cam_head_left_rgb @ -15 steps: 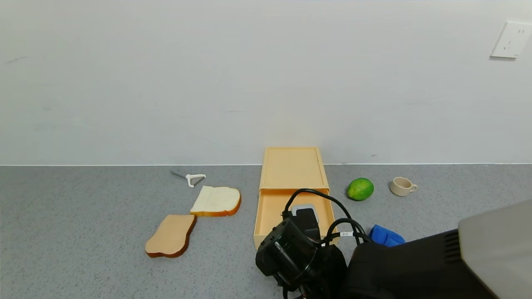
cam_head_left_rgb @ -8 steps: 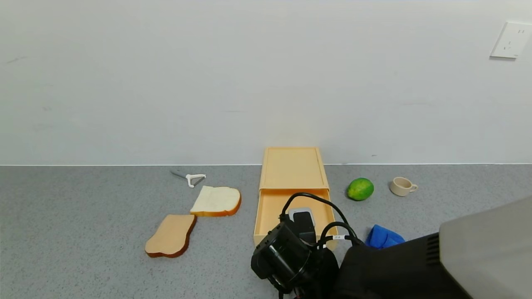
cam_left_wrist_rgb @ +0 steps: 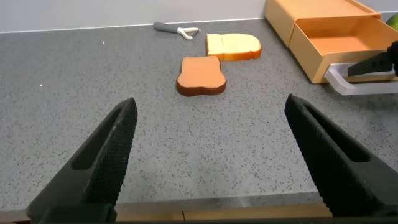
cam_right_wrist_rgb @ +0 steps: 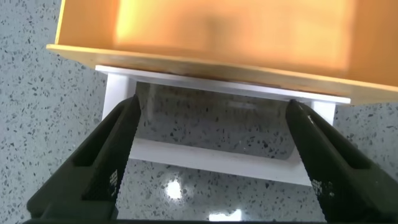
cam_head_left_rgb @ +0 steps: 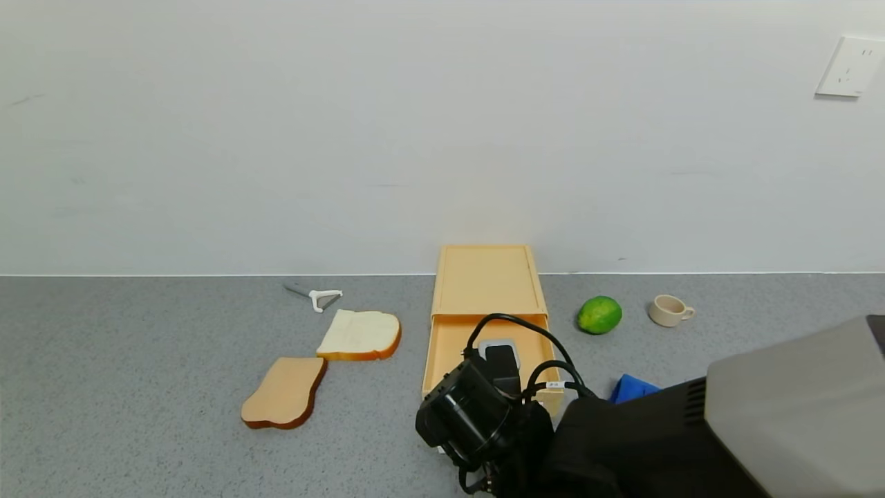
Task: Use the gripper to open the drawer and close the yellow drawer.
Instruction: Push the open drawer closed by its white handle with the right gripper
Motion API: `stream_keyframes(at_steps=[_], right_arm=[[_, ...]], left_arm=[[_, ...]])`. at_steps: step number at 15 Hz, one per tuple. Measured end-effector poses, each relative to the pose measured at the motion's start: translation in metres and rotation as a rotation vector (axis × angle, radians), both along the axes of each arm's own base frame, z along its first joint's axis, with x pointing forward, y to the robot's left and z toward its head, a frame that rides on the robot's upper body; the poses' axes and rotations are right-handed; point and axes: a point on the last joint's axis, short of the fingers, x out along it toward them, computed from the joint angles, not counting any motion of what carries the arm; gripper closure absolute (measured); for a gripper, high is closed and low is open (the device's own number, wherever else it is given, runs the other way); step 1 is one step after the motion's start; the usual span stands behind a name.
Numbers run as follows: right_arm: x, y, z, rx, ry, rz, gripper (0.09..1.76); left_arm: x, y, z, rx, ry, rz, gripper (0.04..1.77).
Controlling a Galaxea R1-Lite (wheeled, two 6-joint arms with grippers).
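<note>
The yellow drawer (cam_head_left_rgb: 487, 280) stands against the back wall with its tray (cam_head_left_rgb: 449, 346) pulled out toward me and empty. Its white loop handle (cam_right_wrist_rgb: 217, 158) juts from the tray's front (cam_right_wrist_rgb: 217, 37). My right gripper (cam_right_wrist_rgb: 212, 109) hovers just over that handle, open, one finger near each end of the loop, gripping nothing. In the head view my right wrist (cam_head_left_rgb: 477, 415) covers the handle and the fingers. The left wrist view shows the tray (cam_left_wrist_rgb: 339, 40), the handle (cam_left_wrist_rgb: 360, 86) and the right gripper's fingers (cam_left_wrist_rgb: 379, 62) above it. My left gripper (cam_left_wrist_rgb: 210, 106) is open and idle by the table's front edge.
Two bread slices (cam_head_left_rgb: 285, 391) (cam_head_left_rgb: 361, 334) and a white peeler (cam_head_left_rgb: 319, 297) lie left of the drawer. A green lime (cam_head_left_rgb: 599, 315), a small beige cup (cam_head_left_rgb: 669, 310) and a blue cloth (cam_head_left_rgb: 630, 389) lie to its right. The wall runs right behind the drawer box.
My right wrist has shifted slightly left over the drawer's front and the arm fills more of the lower right. The tray stays pulled out.
</note>
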Motion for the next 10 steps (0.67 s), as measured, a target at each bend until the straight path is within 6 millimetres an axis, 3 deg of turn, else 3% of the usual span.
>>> stream_keyframes(at_steps=[10], right_arm=[[0.013, 0.005, 0.003, -0.003, -0.022, -0.002, 0.14]], left_arm=[[0.000, 0.000, 0.000, 0.000, 0.000, 0.000, 0.09]])
